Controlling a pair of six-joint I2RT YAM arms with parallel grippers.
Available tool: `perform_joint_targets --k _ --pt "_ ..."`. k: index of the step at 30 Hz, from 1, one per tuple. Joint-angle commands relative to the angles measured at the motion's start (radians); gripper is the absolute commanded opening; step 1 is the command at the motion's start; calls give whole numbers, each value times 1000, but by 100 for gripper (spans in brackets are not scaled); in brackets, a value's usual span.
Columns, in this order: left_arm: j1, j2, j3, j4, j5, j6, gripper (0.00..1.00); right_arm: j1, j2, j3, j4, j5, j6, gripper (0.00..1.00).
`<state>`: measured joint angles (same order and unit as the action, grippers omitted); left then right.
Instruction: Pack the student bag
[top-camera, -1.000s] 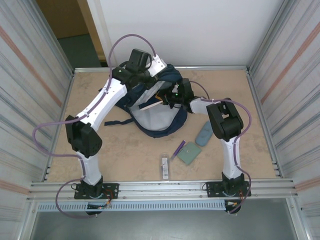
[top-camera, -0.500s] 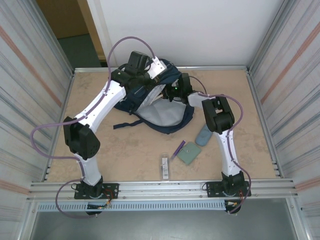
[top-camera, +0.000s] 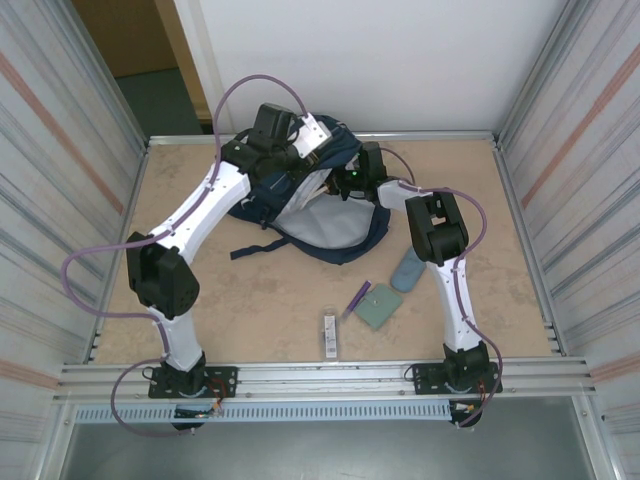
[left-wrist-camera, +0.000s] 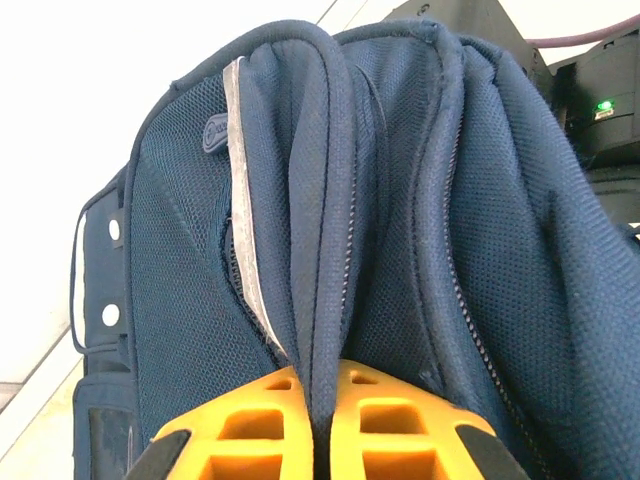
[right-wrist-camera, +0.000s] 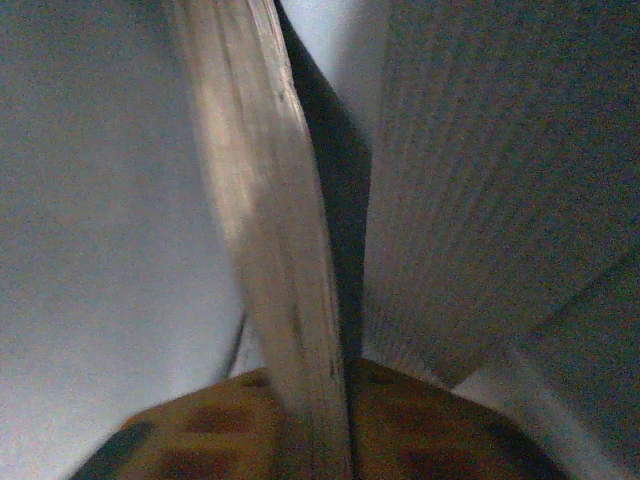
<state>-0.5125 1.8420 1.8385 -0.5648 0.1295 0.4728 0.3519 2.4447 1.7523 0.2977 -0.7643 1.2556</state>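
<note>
The student bag (top-camera: 352, 238), navy with pale grey lining (top-camera: 318, 226), lies at the back of the table with its mouth held open. My left gripper (left-wrist-camera: 322, 388) is shut on a fold of the bag's navy rim (left-wrist-camera: 320, 200) and holds it up; from above it sits at the bag's top (top-camera: 312, 140). My right gripper (right-wrist-camera: 345, 378) reaches into the bag from the right and is shut on a thin book (right-wrist-camera: 265, 220), whose pale page edge stands upright between the yellow fingers (right-wrist-camera: 230, 420). Grey lining (right-wrist-camera: 90, 200) surrounds it.
On the table in front of the bag lie a blue-grey case (top-camera: 407, 268), a green pouch (top-camera: 380, 306), a purple pen (top-camera: 357, 297) and a small white strip (top-camera: 330, 334). Metal walls close the left and right sides.
My right gripper has pushed farther back into the bag with the book, which now shows less from above. The left gripper has kept hold of the bag's rim and the bag shifted.
</note>
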Motion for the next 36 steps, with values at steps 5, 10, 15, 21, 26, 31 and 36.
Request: perform_joint_targets --k 5,10,15,21,26,31,36 --pt "0 -94 16 31 57 9 0 -36 12 83 -66 4 -7 1" --pt "2 -98 28 -20 150 58 0 -19 93 280 -178 -168 -105 6" --pt "0 -100 28 -49 202 81 0 -7 117 348 -253 -178 -154 11" --pt "3 -122 -20 -25 167 76 0 -32 98 297 -319 -47 -163 23" --pt "41 -109 -56 9 152 51 0 -53 28 177 -249 49 -137 34" --pt "61 -82 -81 33 147 56 0 -78 -3 147 -219 69 -137 35" --pt "62 -57 -84 34 118 54 0 -77 -69 21 -114 97 -147 45"
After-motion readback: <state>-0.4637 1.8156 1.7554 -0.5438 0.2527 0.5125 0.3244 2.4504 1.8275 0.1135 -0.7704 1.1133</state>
